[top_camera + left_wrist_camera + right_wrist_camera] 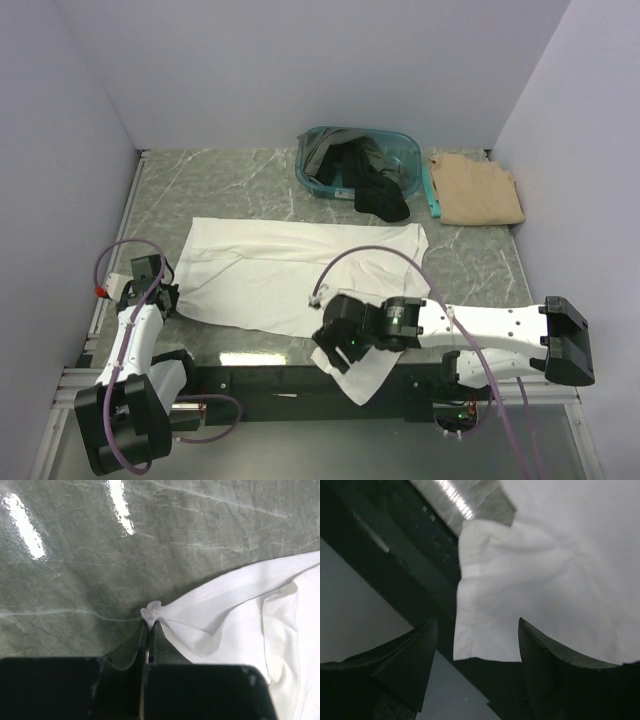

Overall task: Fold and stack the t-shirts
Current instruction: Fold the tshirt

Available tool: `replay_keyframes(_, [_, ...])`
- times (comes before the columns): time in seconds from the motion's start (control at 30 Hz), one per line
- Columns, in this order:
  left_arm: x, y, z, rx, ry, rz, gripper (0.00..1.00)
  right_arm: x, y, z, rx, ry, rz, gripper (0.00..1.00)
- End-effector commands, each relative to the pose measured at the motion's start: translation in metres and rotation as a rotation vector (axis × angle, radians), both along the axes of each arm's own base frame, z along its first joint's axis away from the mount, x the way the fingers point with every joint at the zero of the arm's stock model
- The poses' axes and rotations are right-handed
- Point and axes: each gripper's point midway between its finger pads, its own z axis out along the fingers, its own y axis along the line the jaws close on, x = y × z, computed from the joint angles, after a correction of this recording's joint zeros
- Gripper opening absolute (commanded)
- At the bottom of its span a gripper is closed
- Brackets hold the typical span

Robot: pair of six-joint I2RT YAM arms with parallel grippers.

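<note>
1. White cotton fills the middle of the grey marble-patterned table [200, 185]: the white t-shirt [290, 270] lies spread out flat, its long side running left to right.
2. One corner of this white t-shirt [560, 555] hangs past the near edge of the table and rests over the black rail [250, 380] in front of the arm bases.
3. The left gripper [165, 296] sits low at the shirt's left edge. In the left wrist view, the left gripper [149, 626] has its jaws pressed together on a small bunched fold of the stitched hem of the white t-shirt [235, 610], which puckers just above the fingertips.
4. The right gripper [335, 345] reaches in from the right side and hovers over the overhanging corner. In the right wrist view, the right gripper [476, 624] has its jaws spread wide, with the cloth's edge visible between them. Whether the fingers touch the fabric I cannot tell.
5. At the far side stands a teal basket [303, 168] holding the dark t-shirts [375, 180], black and grey, one of which spills over its front rim onto the table.
6. Just right of the basket lies the tan t-shirt [480, 190], folded into a rough rectangle in the far right corner, only a small gap from the white one.
</note>
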Motion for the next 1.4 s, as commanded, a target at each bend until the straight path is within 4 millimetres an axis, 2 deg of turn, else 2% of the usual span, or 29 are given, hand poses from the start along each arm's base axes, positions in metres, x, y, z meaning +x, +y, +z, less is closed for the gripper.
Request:
replay_keyframes(0.0, [0.001, 0.006, 0.011, 0.029, -0.015, 0.022, 0.01, -0.037, -0.012, -0.012, -0.079, 0.045, 0.069, 0.71])
replay_keyframes(0.03, [0.001, 0.006, 0.012, 0.030, -0.018, 0.022, 0.01, -0.050, -0.011, -0.015, -0.090, 0.056, 0.098, 0.71])
replay_keyframes(0.2, [0.003, 0.005, 0.013, 0.023, -0.024, 0.015, 0.01, -0.073, -0.008, -0.034, -0.131, 0.103, 0.133, 0.68])
replay_keyframes(0.37, [0.005, 0.006, 0.011, 0.024, -0.017, 0.014, 0.01, -0.067, -0.016, -0.058, -0.222, 0.074, 0.116, 0.67])
replay_keyframes(0.47, [0.007, 0.004, 0.011, 0.021, -0.016, -0.005, 0.01, -0.072, -0.018, -0.070, -0.254, 0.106, 0.131, 0.65])
replay_keyframes(0.83, [0.005, 0.009, 0.013, 0.035, -0.016, 0.020, 0.01, -0.077, -0.031, -0.083, -0.345, 0.128, 0.164, 0.58])
replay_keyframes(0.87, [0.004, 0.008, 0.012, 0.036, -0.013, 0.021, 0.01, -0.075, -0.035, -0.085, -0.370, 0.124, 0.160, 0.56])
replay_keyframes(0.9, [0.004, 0.009, 0.013, 0.038, -0.014, 0.022, 0.01, -0.075, -0.036, -0.085, -0.378, 0.121, 0.150, 0.49])
replay_keyframes(0.97, [0.004, 0.009, 0.013, 0.039, -0.013, 0.023, 0.01, -0.071, -0.038, -0.085, -0.391, 0.105, 0.132, 0.43])
replay_keyframes(1.03, [0.004, 0.010, 0.015, 0.041, -0.019, 0.027, 0.01, -0.071, -0.036, -0.084, -0.387, 0.104, 0.120, 0.28])
replay_keyframes(1.17, [0.008, 0.008, 0.018, 0.035, -0.041, 0.014, 0.01, -0.058, -0.042, -0.077, -0.416, 0.045, 0.058, 0.09])
replay_keyframes(1.2, [0.010, 0.007, 0.019, 0.035, -0.046, 0.000, 0.01, -0.049, -0.043, -0.074, -0.425, 0.006, 0.026, 0.04])
replay_keyframes(1.27, [0.012, 0.003, 0.018, 0.021, -0.049, -0.014, 0.01, -0.035, -0.041, -0.062, -0.405, -0.037, -0.023, 0.00])
replay_keyframes(1.3, [0.011, 0.003, 0.017, 0.016, -0.041, -0.015, 0.01, -0.023, -0.047, -0.055, -0.421, -0.079, -0.068, 0.00])
replay_keyframes(1.33, [0.012, 0.002, 0.018, 0.012, -0.039, -0.016, 0.01, -0.016, -0.041, -0.043, -0.381, -0.101, -0.094, 0.00])
replay_keyframes(1.37, [0.012, 0.001, 0.018, 0.000, -0.040, -0.013, 0.01, -0.009, -0.045, -0.036, -0.382, -0.115, -0.119, 0.00])
